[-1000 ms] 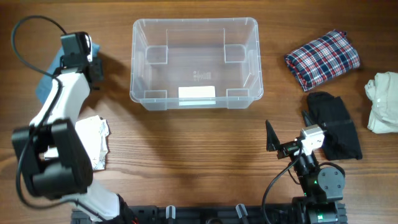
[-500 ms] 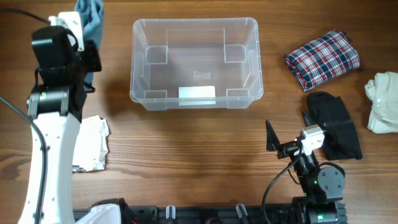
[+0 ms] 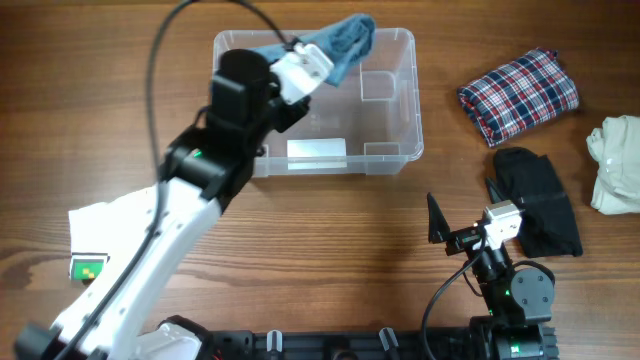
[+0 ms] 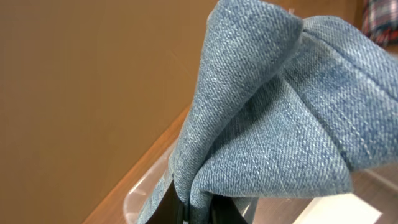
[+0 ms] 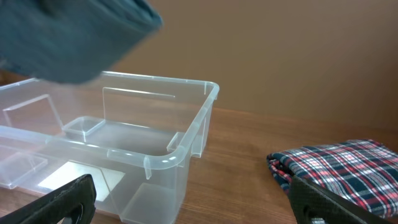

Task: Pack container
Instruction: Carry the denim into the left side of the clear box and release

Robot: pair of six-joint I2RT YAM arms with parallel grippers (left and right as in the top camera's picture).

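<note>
Our left arm stretches diagonally from the near left corner, wrist raised. Our left tool is clamped on a blue denim garment. Our right arm sits folded low by its base, and our right tool has its fingers spread wide apart.

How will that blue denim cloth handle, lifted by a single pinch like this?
The blue denim cloth is probably floppy: it drapes in soft folds from the left gripper. It seems light enough, since one pinch holds it. It will likely slump and spread inside the clear plastic container.
</note>
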